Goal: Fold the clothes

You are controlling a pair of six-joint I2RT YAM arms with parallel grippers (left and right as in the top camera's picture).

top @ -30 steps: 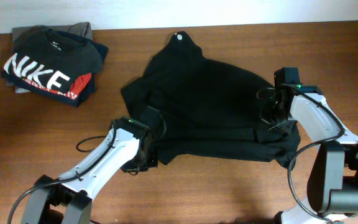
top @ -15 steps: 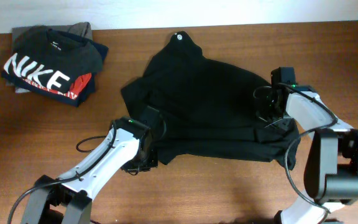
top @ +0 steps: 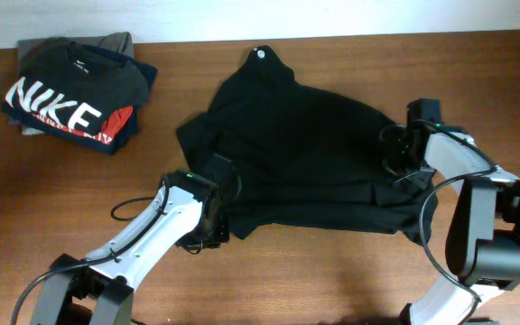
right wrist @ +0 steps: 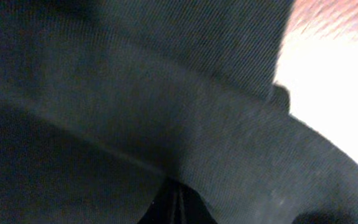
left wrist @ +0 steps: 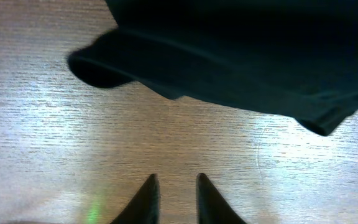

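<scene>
Only the right arm has shifted, its wrist now a little farther out past the right edge of the clothes (top: 305,153); the left arm sits as before at their lower left corner. The black top lies spread and rumpled mid-table (top: 332,280), neck tag at its far end. The left gripper (left wrist: 176,180) hangs over bare wood just short of the hem, fingers slightly parted and empty. The right gripper (right wrist: 176,198) is pressed into the cloth; whether it pinches the fabric cannot be told. A folded pile (top: 70,99) lies well left of the clothes.
</scene>
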